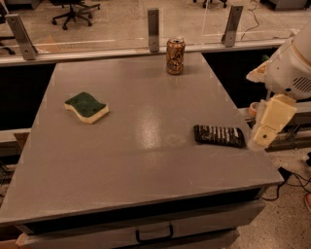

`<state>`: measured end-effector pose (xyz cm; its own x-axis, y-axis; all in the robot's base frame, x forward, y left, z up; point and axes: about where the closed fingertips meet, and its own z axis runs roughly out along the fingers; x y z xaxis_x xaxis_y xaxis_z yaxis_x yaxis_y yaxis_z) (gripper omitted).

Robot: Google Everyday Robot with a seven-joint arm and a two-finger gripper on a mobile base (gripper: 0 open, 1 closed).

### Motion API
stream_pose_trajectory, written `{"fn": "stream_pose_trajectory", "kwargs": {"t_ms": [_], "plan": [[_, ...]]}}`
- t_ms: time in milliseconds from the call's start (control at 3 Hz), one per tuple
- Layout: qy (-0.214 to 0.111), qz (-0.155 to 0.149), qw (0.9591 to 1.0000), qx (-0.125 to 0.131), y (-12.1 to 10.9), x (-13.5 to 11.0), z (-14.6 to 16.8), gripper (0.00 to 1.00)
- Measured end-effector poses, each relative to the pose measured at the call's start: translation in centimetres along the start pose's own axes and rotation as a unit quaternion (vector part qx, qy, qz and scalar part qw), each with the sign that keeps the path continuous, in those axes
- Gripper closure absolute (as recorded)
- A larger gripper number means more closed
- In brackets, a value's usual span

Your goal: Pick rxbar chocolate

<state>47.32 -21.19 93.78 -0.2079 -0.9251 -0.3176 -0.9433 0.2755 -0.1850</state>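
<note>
We see the flat black-wrapped rxbar chocolate with white lettering lying on the grey tabletop, just to the left of the cream-coloured gripper as the camera view shows it. The bar's right end is close to the gripper, near the table's right edge. Whether the two touch, we cannot tell. The gripper hangs at that edge below the robot's white arm, and it is released; nothing is visibly in its grasp.

Farther from the gripper, toward the back of the table, one orange drink can stands upright; we cannot see what it holds. Well across the table from the gripper lies one green-and-yellow sponge, green side up. Under the front edge, one drawer with a dark handle is closed.

So we count one bar, one can, one sponge.

The tabletop is smooth and faintly glossy. Behind it, three metal posts hold a clear partition, and beyond lies a pale floor with an office chair.
</note>
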Motion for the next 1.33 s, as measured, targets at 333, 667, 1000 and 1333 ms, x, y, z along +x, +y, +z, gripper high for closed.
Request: {"fn": "stream_pose_trajectory", "kwargs": {"t_ms": [333,667,1000,1333], "plan": [[-0.028,0.000,0.9996,-0.012,-1.1,-0.1,3.4,0.00],[-0.044,0.004,0.9987,-0.024,-1.6,0.2,7.2,0.00],[-0.053,0.011,0.9980,-0.032,-1.8,0.4,10.0,0.00],[-0.055,0.024,0.9974,-0.041,-2.1,0.6,12.2,0.26]]}}
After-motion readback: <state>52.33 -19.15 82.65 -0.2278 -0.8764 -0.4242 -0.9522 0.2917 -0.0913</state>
